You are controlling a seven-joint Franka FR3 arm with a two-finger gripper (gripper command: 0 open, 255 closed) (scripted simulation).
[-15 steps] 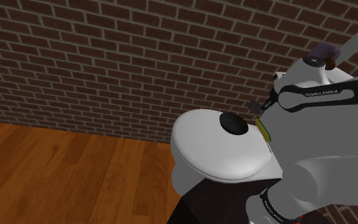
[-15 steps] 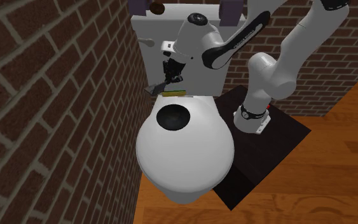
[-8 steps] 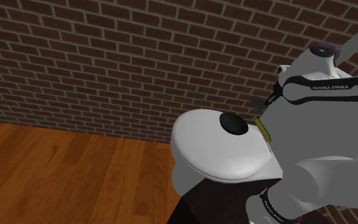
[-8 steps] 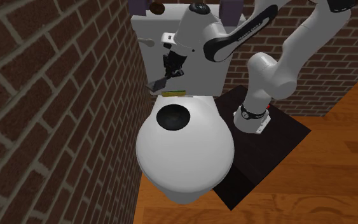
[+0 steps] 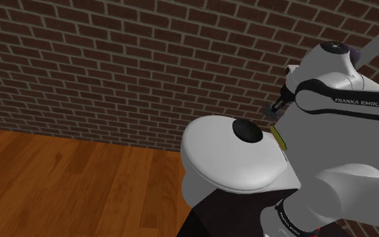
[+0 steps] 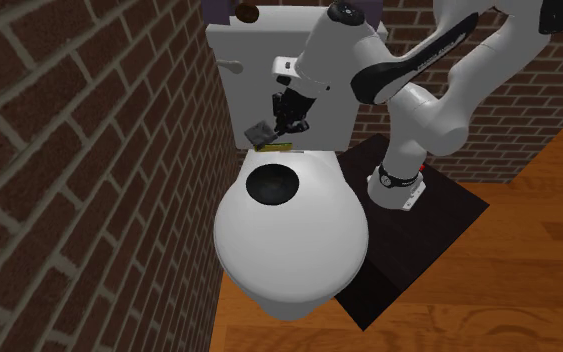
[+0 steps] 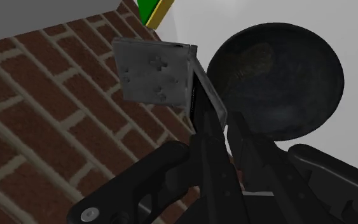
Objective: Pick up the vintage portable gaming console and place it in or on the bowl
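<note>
Grey flat square console with cross-shaped button [image 7: 155,71] clamped by one edge between fingers of black gripper [image 7: 217,124], lifted in air, just behind black round bowl [image 6: 272,182], apart from it. Bowl sits on white toilet lid [image 6: 289,250]. Yellow-green flat item [image 6: 276,147] lies between bowl and white tank [image 6: 239,50]. Brown brick wall [image 6: 89,150] beside bowl.

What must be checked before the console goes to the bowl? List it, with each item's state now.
1. Grip: gripper shut on the grey console, holding it by one edge: ok.
2. Console lifted off the toilet lid: ok.
3. Black bowl holds nothing: ok.
4. Console above the bowl: not ok; it hangs behind the bowl, near the yellow-green item.
5. Grip firm enough for the carry: cannot tell.
</note>
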